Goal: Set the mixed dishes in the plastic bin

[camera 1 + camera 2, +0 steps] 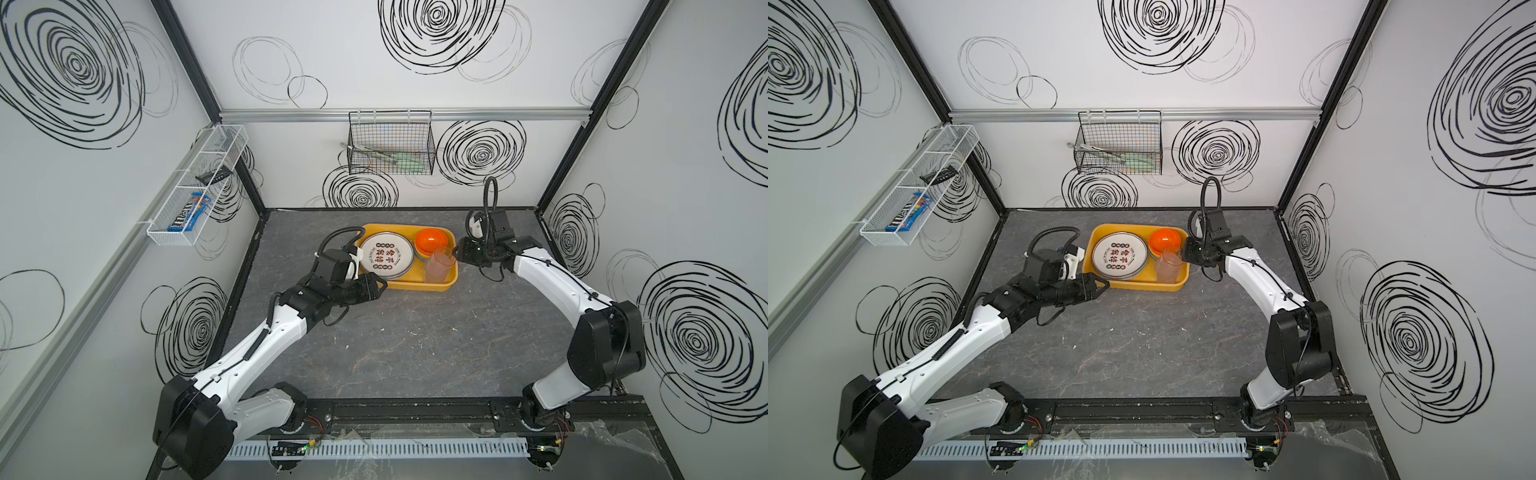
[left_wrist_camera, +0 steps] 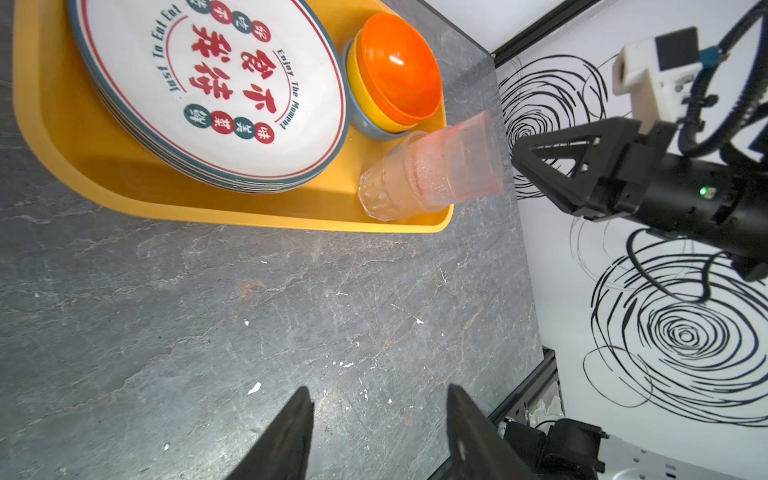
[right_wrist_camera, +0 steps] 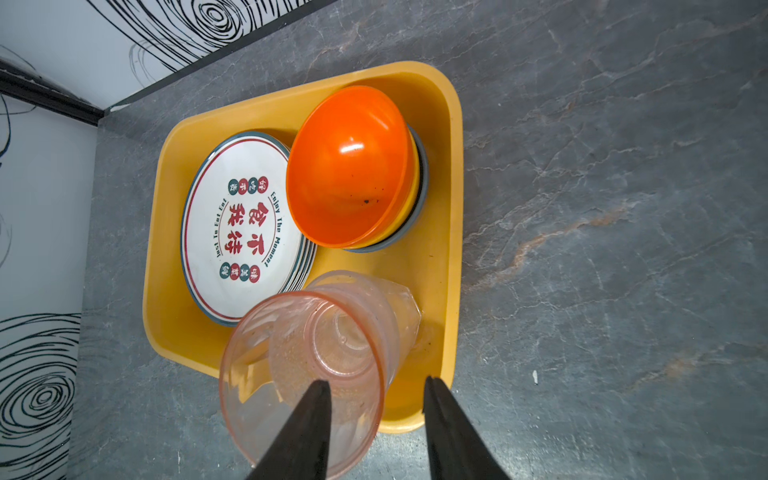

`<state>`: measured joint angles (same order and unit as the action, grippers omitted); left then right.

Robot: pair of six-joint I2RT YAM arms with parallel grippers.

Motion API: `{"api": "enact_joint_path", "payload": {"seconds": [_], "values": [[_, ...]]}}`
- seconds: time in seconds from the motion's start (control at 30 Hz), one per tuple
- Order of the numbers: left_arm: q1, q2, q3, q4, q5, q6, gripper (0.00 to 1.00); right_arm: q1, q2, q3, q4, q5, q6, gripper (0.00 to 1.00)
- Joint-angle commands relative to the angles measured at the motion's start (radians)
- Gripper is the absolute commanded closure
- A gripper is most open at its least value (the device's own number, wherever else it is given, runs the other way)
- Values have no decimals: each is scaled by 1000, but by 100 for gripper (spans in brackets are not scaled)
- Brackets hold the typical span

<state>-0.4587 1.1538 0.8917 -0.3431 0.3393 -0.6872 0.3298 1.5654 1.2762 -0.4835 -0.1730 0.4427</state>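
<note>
right gripper (image 3: pixel 376 380): jaws parted, holding nothing, tips at the pink cup (image 3: pixel 257 374) rim. that cup sits nested in a clear cup (image 3: pixel 405 307) in the near right corner of the plastic bin (image 3: pixel 453 208), beside the stacked bowls (image 3: pixel 349 174) and plates (image 3: pixel 241 224). the bin stands by the far edge of the tabletop (image 1: pixel 415 353). left gripper (image 2: pixel 379 390): parted, empty. no dish is seen outside the bin, so the task looks complete.

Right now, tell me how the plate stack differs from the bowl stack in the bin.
The plate stack is flat, white and printed; the bowl stack is deep and plain, orange on top. The plate stack is wider than the bowl stack. Both are nested piles resting inside the yellow bin.
</note>
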Motion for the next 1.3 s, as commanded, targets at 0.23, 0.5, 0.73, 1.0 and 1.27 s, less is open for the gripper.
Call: {"api": "enact_joint_path", "payload": {"seconds": [0.23, 0.5, 0.73, 1.0, 1.27], "values": [[112, -8, 48, -11, 25, 83, 31, 20, -132, -34, 29, -40, -51, 43], [193, -11, 61, -35, 0, 127, 4, 18, -235, -123, 123, -14, -65, 0], [286, -54, 63, -2, -173, 182, 4, 8, -314, -187, 195, 126, -58, 3], [325, -165, -92, 287, -465, 253, 4, -11, -380, -348, 403, 499, -52, 3], [357, -157, -218, 515, -604, 402, 4, -13, -451, -618, 751, 843, -82, 3]]}}
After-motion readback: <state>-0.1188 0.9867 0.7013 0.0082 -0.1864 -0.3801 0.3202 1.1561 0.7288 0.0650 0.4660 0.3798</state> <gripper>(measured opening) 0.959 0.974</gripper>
